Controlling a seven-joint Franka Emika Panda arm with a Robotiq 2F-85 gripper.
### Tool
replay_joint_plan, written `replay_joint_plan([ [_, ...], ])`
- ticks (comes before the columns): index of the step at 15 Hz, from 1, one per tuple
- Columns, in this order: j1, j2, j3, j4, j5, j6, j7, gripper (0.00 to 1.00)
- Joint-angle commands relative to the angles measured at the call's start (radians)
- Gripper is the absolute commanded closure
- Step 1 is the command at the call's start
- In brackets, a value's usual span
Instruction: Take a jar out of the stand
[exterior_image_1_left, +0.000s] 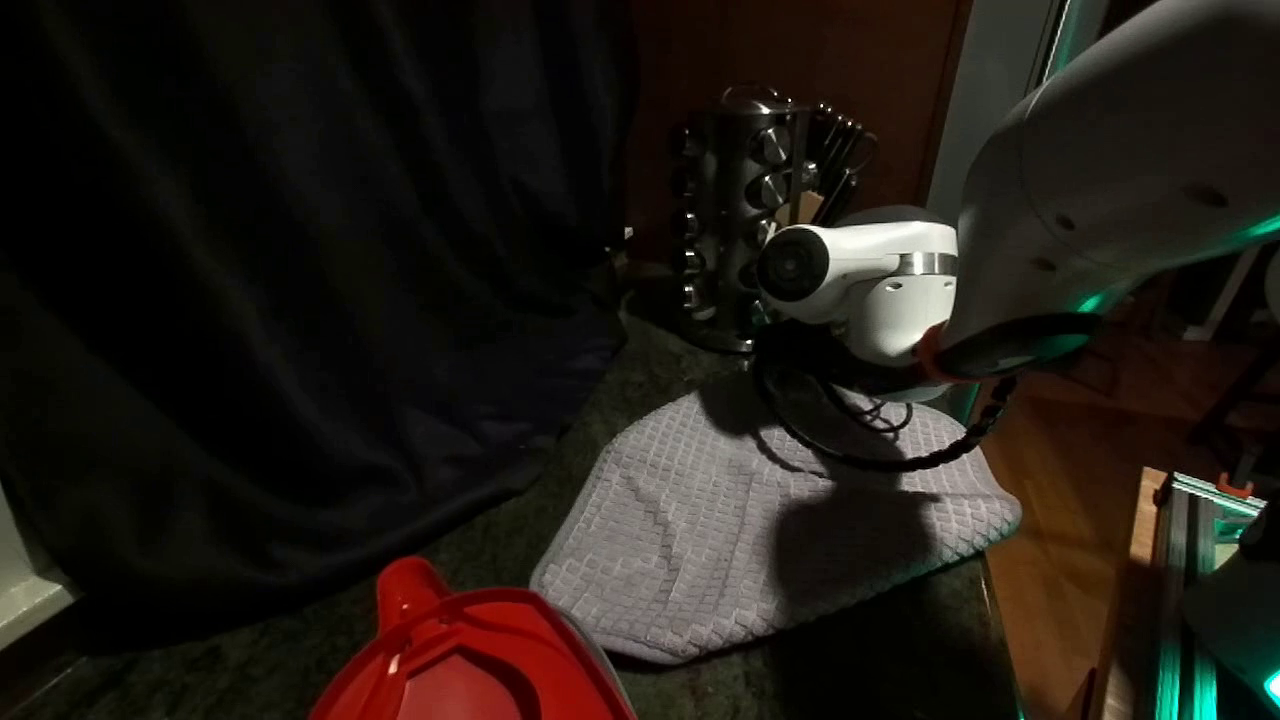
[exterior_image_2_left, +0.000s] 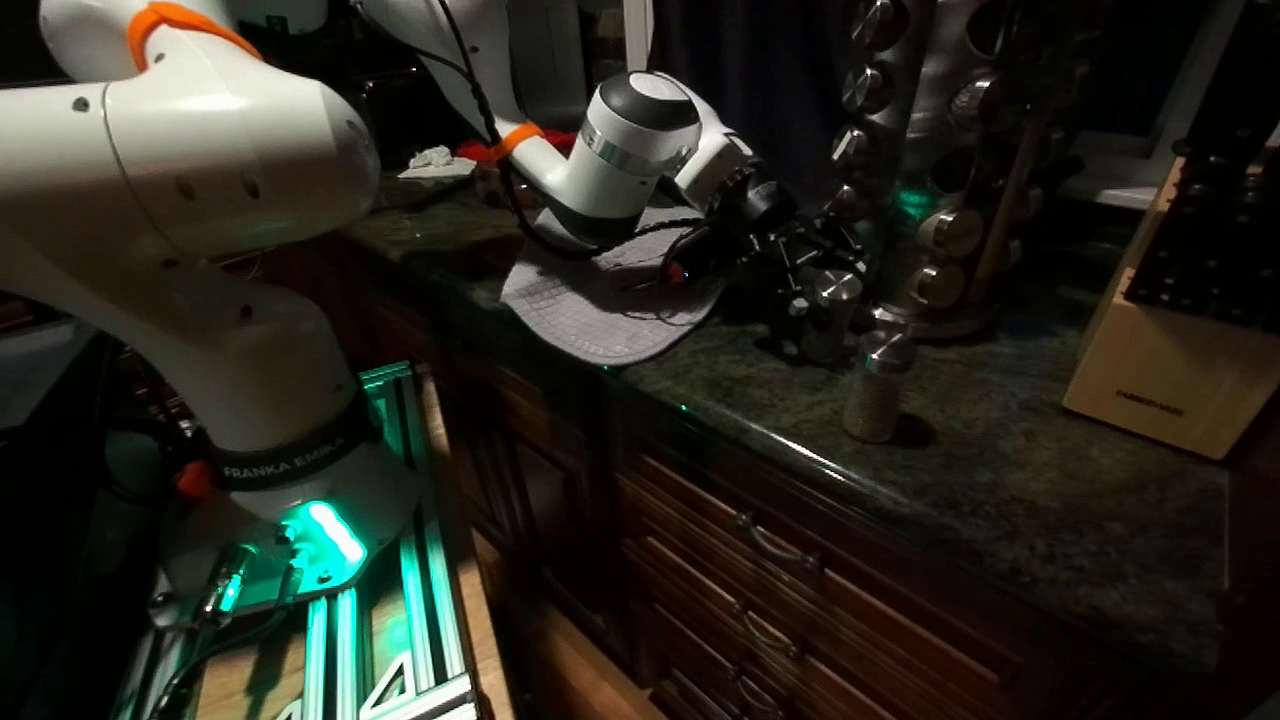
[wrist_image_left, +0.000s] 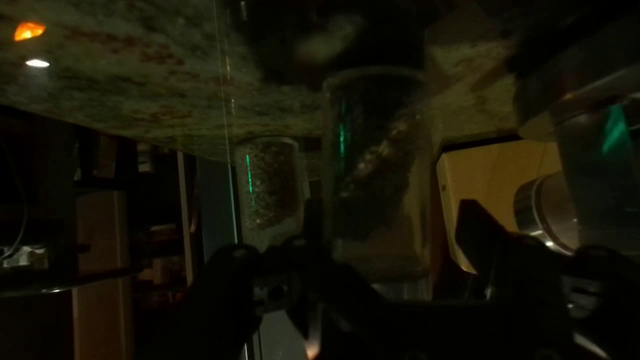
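The stand (exterior_image_1_left: 730, 215) is an upright dark tower with tiers of silver-capped jars; it also shows in an exterior view (exterior_image_2_left: 920, 120) and at the right of the wrist view (wrist_image_left: 595, 135). A glass jar with a silver cap (exterior_image_2_left: 828, 312) stands upright on the counter beside the stand's base. A second jar (exterior_image_2_left: 875, 395) stands on the counter nearer its front edge; it also shows in the wrist view (wrist_image_left: 272, 185). My gripper (exterior_image_2_left: 828, 275) is open. In the upside-down wrist view its fingers (wrist_image_left: 391, 212) stand either side of the nearer jar (wrist_image_left: 377, 175), with a gap at the right finger.
A grey cloth (exterior_image_1_left: 690, 540) lies on the counter, with a red container (exterior_image_1_left: 480, 650) by its near end. A wooden knife block (exterior_image_2_left: 1170, 350) stands beyond the stand. A dark curtain (exterior_image_1_left: 300, 250) hangs along the counter. The counter's front edge (exterior_image_2_left: 800, 450) runs below the jars.
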Motion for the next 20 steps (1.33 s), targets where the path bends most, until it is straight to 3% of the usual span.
replay_joint_plan([
  [1, -0.001, -0.061, 0.019, 0.013, 0.071, -0.004, -0.05, 0.01],
  [9, 0.058, -0.005, -0.057, -0.002, 0.156, -0.082, -0.181, 0.0],
  [16, 0.163, 0.086, -0.221, -0.013, 0.16, -0.33, -0.367, 0.0],
  [20, 0.235, 0.175, -0.359, -0.018, 0.124, -0.432, -0.558, 0.0],
])
